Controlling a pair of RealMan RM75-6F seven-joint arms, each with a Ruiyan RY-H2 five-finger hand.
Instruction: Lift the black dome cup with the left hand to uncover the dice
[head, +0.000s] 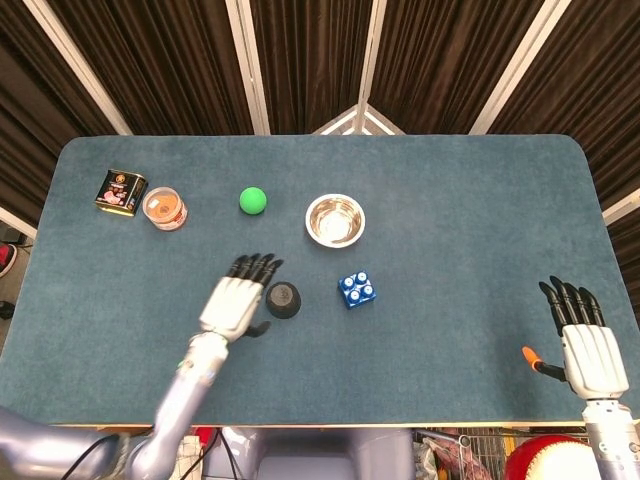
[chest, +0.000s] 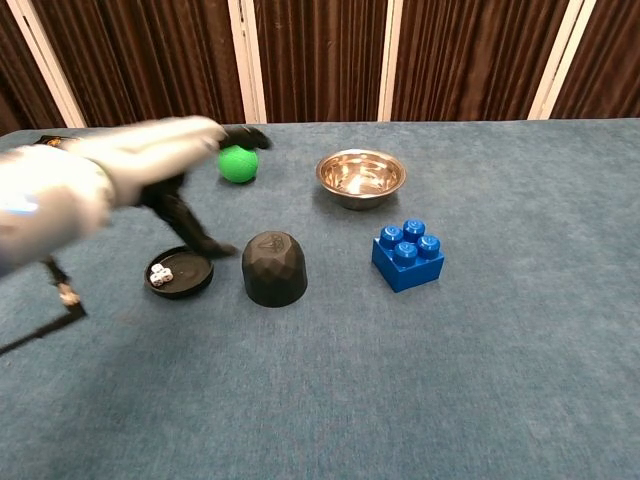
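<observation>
The black dome cup (chest: 274, 268) stands on the tabletop (chest: 480, 360), beside the dice (chest: 158, 277). My left robot hand (head: 238, 303) is wide, holding nothing. I think the cup is light, hard and smooth; I would grip its sides.

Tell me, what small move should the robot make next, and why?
Probably just draw the left hand back toward the table edge. The black dome cup stands on the cloth beside the black base, the dice lie uncovered on that base, and the hand holds nothing, its fingers spread, so only clearing the view seems left.
</observation>
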